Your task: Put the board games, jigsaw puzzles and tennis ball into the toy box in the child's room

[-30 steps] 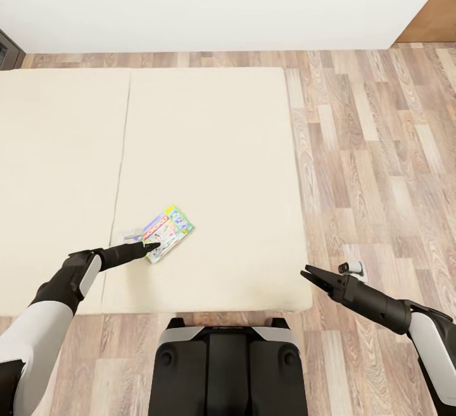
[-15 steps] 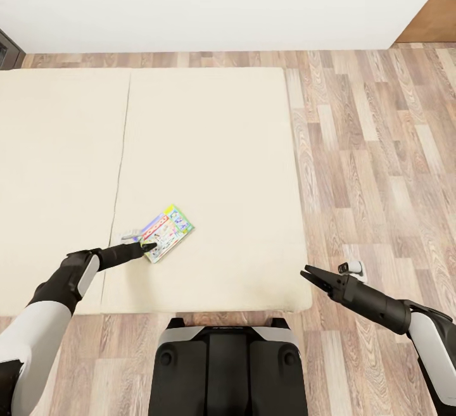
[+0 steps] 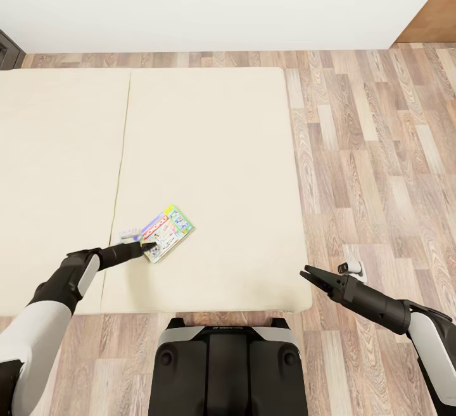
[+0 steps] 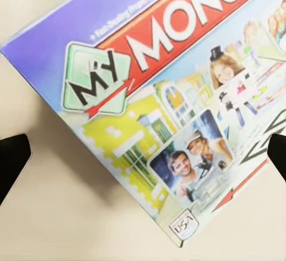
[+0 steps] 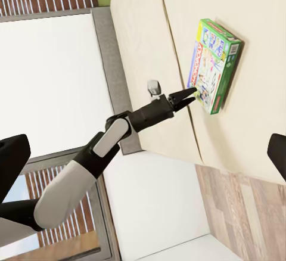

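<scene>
Beige mattress fills most of what I see, and on the bed (image 3: 209,150) lies one board game (image 3: 166,233), flat, near the bed's front edge and just right of the seam between the two mattress halves. My left gripper (image 3: 149,247) sits at the game's near corner, fingers spread with a tip on either side (the left wrist view shows both tips well apart, nothing between them pressed). I judge this as the approach to a grasp, not a grasp yet.

To do it well I should slide lower along the mattress so one finger goes under the thin box's edge and the other over its lid, then close. The soft surface should let the lower finger dig in a little; coming in too high would only push the game away across the bed.

My right gripper (image 3: 308,273) hangs open and empty off the bed's front right corner, above the floor (image 3: 380,150). Room is generous: bare mattress lies beyond the game, and open floor lies right of the bed for backing away.
</scene>
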Robot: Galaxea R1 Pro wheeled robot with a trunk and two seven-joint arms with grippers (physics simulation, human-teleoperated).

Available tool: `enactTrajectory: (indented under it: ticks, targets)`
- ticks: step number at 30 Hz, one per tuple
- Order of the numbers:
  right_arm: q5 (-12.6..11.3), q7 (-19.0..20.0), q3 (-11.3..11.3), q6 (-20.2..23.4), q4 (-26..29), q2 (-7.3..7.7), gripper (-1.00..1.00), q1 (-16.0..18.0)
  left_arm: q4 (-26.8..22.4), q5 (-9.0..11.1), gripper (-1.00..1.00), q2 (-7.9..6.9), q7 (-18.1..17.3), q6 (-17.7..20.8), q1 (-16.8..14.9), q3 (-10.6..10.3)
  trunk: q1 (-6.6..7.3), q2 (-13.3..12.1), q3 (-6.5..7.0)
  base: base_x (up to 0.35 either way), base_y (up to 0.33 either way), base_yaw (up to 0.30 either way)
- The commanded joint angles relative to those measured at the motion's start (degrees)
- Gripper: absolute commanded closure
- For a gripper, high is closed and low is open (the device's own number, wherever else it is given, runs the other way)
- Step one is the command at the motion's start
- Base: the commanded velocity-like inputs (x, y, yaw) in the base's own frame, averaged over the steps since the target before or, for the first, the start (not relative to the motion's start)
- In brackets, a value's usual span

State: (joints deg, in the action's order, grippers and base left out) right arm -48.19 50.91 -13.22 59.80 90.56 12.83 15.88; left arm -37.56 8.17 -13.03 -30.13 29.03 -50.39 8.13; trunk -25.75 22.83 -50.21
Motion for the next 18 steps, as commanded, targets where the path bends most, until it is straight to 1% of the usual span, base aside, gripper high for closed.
enactTrajectory:
  ticks: [1,5,18]
  targets:
    - [0.2,0.3,0.0,0.2,0.0,0.0,-1.0,0.0,-0.1,0.4,-1.0,0.01,0.1,0.5,0.0,0.1,-0.03,0.1,-0.06,0.0,0.0,0.0]
    - [0.2,0.3,0.0,0.2,0.0,0.0,-1.0,0.0,-0.3,0.4,-1.0,-0.11,0.8,0.5,-0.5,0.1,-0.03,0.1,-0.06,0.0,0.0,0.0]
    - [0.2,0.2,-0.1,0.1,0.1,0.0,-1.0,0.0,-0.3,0.3,-1.0,-0.33,1.0,0.6,-2.9,0.1,-0.03,0.1,-0.06,0.0,0.0,0.0]
